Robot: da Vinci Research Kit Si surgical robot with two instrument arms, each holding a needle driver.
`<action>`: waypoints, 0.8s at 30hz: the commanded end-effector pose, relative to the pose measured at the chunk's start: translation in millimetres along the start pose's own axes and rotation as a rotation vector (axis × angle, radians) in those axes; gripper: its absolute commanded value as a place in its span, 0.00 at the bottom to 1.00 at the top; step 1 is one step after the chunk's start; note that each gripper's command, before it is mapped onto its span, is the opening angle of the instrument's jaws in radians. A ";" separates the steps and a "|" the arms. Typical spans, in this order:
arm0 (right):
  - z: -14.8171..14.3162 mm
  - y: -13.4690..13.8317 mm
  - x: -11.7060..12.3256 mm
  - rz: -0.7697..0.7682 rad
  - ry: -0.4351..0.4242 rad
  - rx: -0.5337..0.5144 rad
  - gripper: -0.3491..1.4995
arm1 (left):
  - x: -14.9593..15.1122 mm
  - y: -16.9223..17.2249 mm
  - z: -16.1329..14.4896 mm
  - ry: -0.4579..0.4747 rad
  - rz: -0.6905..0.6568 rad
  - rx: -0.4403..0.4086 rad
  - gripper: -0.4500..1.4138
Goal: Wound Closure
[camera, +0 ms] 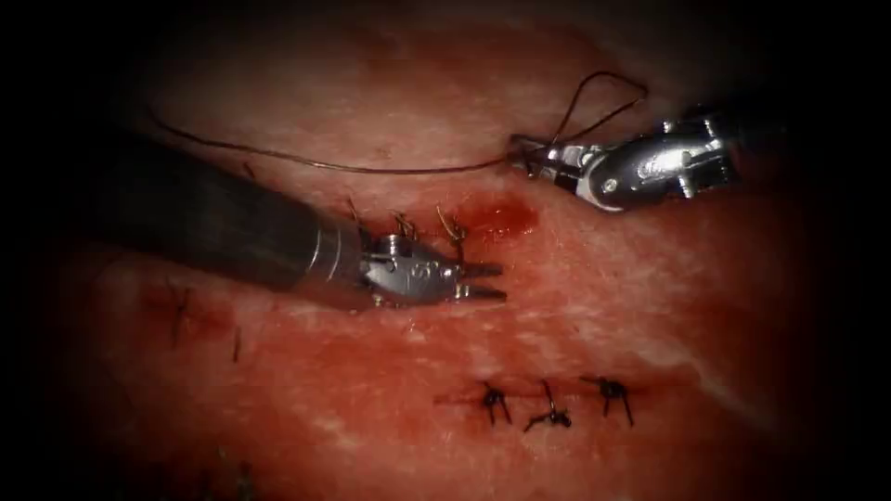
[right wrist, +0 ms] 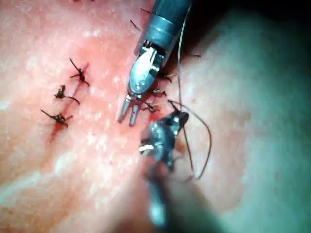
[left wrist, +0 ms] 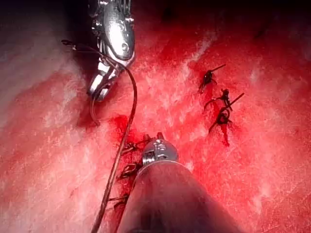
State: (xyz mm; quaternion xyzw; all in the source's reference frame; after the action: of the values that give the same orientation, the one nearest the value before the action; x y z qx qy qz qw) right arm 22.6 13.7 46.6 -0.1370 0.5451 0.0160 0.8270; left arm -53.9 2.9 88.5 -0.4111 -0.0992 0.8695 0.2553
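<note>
My left tool [camera: 497, 282] hovers low over the tissue [camera: 650, 306], just below the stitched cut [camera: 427, 227], its jaws slightly open and holding nothing; the parted tips [right wrist: 127, 116] are plain in the right wrist view. To the upper right of the cut, my right tool [camera: 524, 156] is shut on the thread [camera: 371, 170]. From those jaws the thread runs far left across the tissue and makes a small loop [camera: 603, 88] above the tool. The same tool [left wrist: 97, 94] and thread [left wrist: 129, 121] appear in the left wrist view. I cannot tell where the needle is.
Red fluid [camera: 501, 218] pools at the right end of the stitched cut, beside short knot ends [camera: 453, 227]. A second, closed cut with three dark knots [camera: 552, 413] lies nearer the front. The left tool's dark shaft [camera: 213, 218] covers the tissue at the left.
</note>
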 end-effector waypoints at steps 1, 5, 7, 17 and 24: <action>0.5 -0.4 0.0 0.009 -0.002 -0.001 0.00 | -0.6 0.4 0.8 0.000 0.001 -0.003 0.22; 0.6 0.9 0.5 0.049 -0.011 0.013 0.00 | -0.9 0.1 0.9 0.000 -0.001 -0.007 0.22; 0.6 1.2 0.6 0.069 -0.020 0.020 0.00 | -1.0 -0.1 0.9 0.000 -0.006 -0.004 0.22; 1.3 2.0 0.1 0.266 -0.082 0.093 0.00 | -2.0 -0.4 1.4 0.000 -0.004 -0.001 0.21; 2.2 4.1 -0.3 0.470 -0.095 0.098 0.00 | -2.1 -0.4 1.3 -0.003 -0.009 -0.002 0.21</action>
State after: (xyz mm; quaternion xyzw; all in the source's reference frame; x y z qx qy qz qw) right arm 23.1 18.8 46.4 0.0385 0.5227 0.1937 0.8293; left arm -53.2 2.8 90.4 -0.4099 -0.1007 0.8691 0.2579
